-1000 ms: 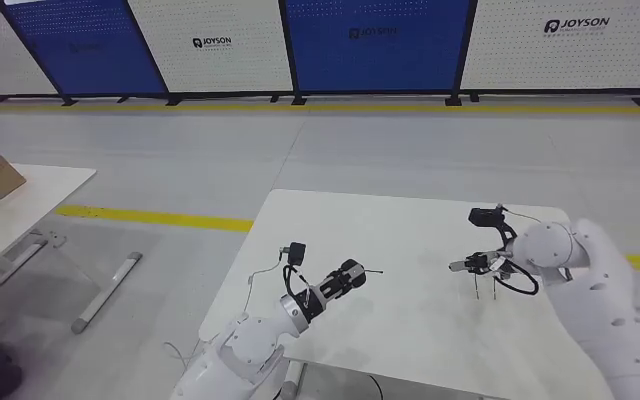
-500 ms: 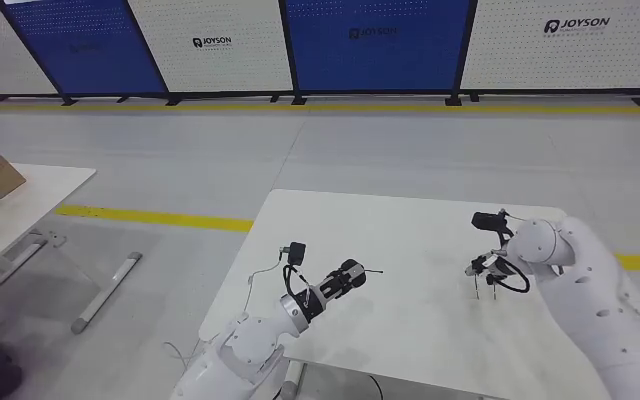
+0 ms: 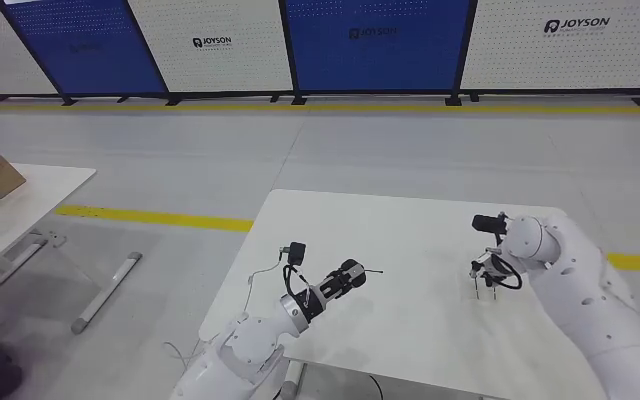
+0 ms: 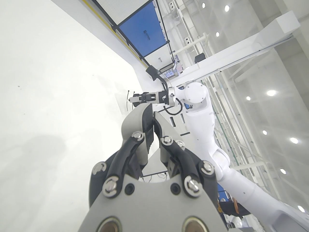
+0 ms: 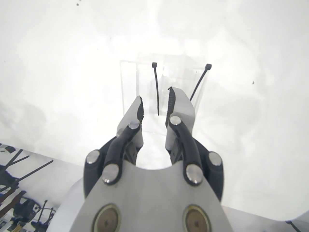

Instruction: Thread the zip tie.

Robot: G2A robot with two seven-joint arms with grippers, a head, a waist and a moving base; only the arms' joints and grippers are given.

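Two zip ties (image 5: 155, 78) sit mid-frame on a clear stand; the right claw (image 5: 155, 93), narrowly parted over one, may shove it aside when closing.

Left gripper (image 4: 152, 111) seemingly closed, right gripper (image 5: 155, 93) parted, pointing down.

Wide passage over mid surface (image 3: 400, 240); obstacles at spread right hand (image 5: 155, 93): two zip ties (image 5: 155, 78), clear stand (image 5: 130, 83).

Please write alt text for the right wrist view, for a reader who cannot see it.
The open right gripper hangs over a white table, pointed at two black zip ties on a clear stand. One tie's tail appears between its fingers.
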